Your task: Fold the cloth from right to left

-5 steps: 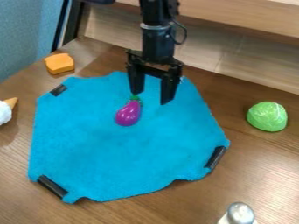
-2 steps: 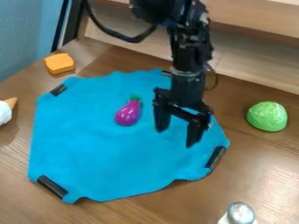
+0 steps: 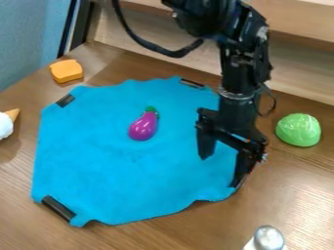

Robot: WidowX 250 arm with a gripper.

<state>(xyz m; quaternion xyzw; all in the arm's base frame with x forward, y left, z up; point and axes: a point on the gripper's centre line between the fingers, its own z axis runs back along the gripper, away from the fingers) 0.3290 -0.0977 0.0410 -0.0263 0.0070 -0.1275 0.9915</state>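
Over the right-hand side of the blue cloth (image 3: 117, 166), the gripper (image 3: 221, 172) is hanging with its fingers parted and is holding nothing. The cloth is lying spread on the wooden table (image 3: 163, 234), with a purple toy eggplant (image 3: 143, 128) sitting on it. Fabric's looking light, soft and floppy, so I'm guessing it'll be bunching or dragging rather than folding crisply. Not slippery or fragile, imo. I'm leaning toward pinching the right edge near the lower right corner, since mid-cloth grabs are just asking for wrinkles. Also, that eggplant's probably adding some weight and might be rolling once the fold's coming over.
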